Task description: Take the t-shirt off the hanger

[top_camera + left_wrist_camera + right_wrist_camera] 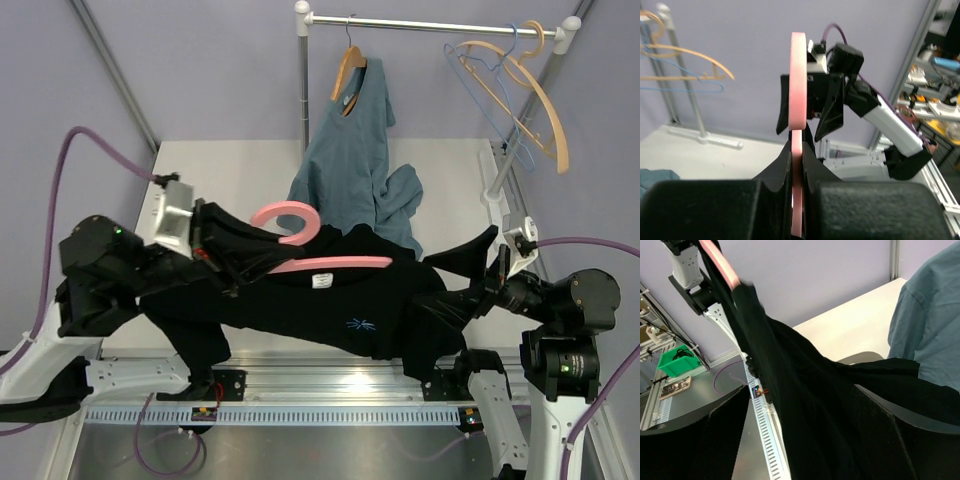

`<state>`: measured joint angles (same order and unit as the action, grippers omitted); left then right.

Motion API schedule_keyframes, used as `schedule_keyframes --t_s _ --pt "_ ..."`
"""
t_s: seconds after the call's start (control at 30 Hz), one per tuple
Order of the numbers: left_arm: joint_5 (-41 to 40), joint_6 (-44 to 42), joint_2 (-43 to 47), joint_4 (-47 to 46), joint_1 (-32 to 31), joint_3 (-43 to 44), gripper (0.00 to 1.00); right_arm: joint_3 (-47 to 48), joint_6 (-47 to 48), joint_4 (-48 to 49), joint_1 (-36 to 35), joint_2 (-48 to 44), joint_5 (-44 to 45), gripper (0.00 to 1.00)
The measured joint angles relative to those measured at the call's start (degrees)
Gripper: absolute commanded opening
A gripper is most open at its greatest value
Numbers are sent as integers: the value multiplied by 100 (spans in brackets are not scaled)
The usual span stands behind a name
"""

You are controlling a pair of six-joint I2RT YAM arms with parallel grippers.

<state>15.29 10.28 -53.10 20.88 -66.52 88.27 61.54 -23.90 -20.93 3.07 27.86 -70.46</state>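
my left tool (796, 160) was clamped on the pink hanger (798, 85); my right tool (800, 390) stood apart around the black t-shirt (330, 300) hung on it. i judged: grip fabric only, pull sideways slowly.

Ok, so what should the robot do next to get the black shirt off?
Probably shut the open right jaws on the t-shirt cloth lying between them and tug it sideways: the left jaws clamp the hanger, and the shirt hangs on it.
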Motion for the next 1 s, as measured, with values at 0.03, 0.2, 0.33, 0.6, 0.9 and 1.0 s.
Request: schedule_keyframes --t_s 0.03,0.2,0.33,0.6,0.9,1.0 --pt "-114 11 151 -42 0 -59 0 0 28 -2 0 -4 9 90" --pt "-459 57 737 -315 0 -352 0 -109 103 79 0 -155 33 62" --pt "-562 96 879 -474 -2 -444 0 -442 -142 501 0 -236 22 35" --pt "-903 109 914 -645 0 -713 0 -667 -459 935 0 81 466 0" --pt "-2026 -107 1222 -798 -2 -883 0 -72 -483 748 -4 1563 2400 0" --pt "-2343 -275 1250 -890 -2 -890 0 151 -374 455 -9 1805 2935 0"
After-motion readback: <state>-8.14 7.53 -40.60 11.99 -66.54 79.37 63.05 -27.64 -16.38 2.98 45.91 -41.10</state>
